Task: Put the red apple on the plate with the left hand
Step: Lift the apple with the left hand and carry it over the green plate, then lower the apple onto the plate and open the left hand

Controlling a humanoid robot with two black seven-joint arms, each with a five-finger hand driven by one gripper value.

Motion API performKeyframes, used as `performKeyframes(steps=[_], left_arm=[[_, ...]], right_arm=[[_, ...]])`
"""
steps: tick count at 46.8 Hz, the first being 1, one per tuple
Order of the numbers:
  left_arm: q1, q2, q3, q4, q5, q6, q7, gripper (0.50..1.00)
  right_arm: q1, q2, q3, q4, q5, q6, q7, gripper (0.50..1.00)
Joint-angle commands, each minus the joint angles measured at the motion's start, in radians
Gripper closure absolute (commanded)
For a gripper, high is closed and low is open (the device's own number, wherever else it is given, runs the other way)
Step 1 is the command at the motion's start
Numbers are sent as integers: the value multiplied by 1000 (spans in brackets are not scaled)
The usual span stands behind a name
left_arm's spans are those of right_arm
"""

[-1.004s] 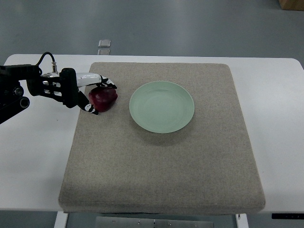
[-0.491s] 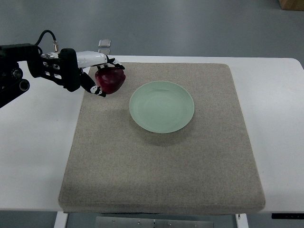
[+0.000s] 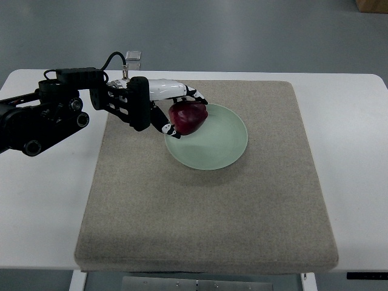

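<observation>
A dark red apple [image 3: 189, 117] is held in my left hand [image 3: 179, 113], whose black and white fingers curl around it. The apple hangs over the left rim of the pale green plate [image 3: 221, 145], which lies on the grey mat. Whether the apple touches the plate I cannot tell. My left arm reaches in from the left edge, across the mat's upper left corner. My right arm does not show.
The grey felt mat [image 3: 206, 212] covers most of the white table [image 3: 351, 139]. A small clear object [image 3: 134, 56] lies on the floor beyond the table's far edge. A brown box corner [image 3: 371, 5] shows at top right.
My left hand has lifted the apple off the mat's left side and carried it rightward, from beside the plate to above the plate's left rim.
</observation>
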Motion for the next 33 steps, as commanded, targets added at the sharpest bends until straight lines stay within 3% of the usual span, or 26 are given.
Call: performKeyframes(steps=[1,4,6,10,22,33], left_arm=[[5,-17,2,15,0,0,0,939],[5,-20,2,17,-1,0,0,753],[5,-20,3,17,-1,0,0,692],[14,-23,12,15,-7,0,0,508],[14,-28,22,17,-55,0,0,504],[-23,-9,8,20,-377,2,1,504]], right_arm=[[0,0,0,0,0,0,1,570],[0,0,0,0,0,0,1,570],[0,0,0,0,0,0,1,570],[0,0,0,0,0,0,1,570],[0,0,0,0,0,0,1,570],[0,0,0,0,0,0,1,572]])
